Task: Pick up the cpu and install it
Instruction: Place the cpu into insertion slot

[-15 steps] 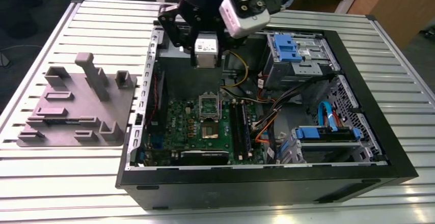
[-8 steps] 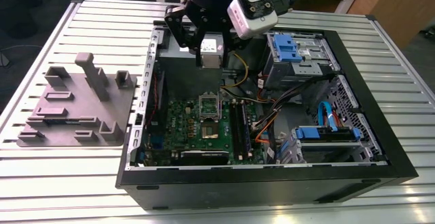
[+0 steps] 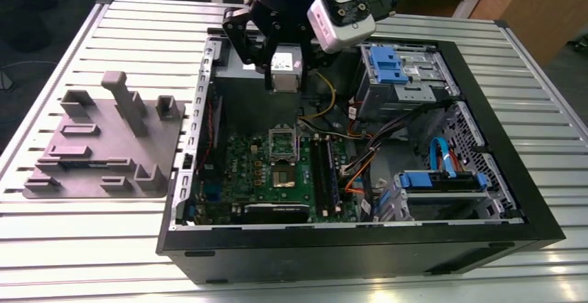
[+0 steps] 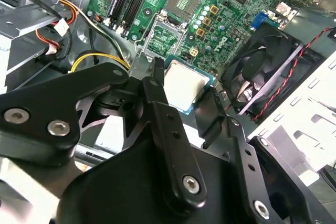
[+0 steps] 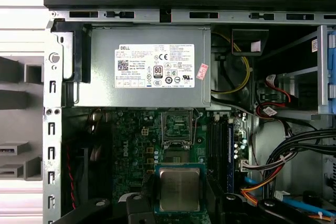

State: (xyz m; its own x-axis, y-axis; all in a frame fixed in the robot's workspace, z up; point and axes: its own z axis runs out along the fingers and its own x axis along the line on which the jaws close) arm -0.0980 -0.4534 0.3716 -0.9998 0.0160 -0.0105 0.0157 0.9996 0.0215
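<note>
The gripper (image 3: 286, 76) is clenched on the cpu (image 5: 179, 188) at two opposite edges, carrying it flat over the far end of the open computer case (image 3: 514, 200), above the motherboard (image 3: 275, 179). The thin chip looks light, stiff and fragile, best held by its edges. The arm points straight down.

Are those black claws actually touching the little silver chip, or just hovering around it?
Touching. In the second wrist view the gripper has its fingers pressed against opposite edges of the cpu, which hangs between them above the green motherboard.
</note>
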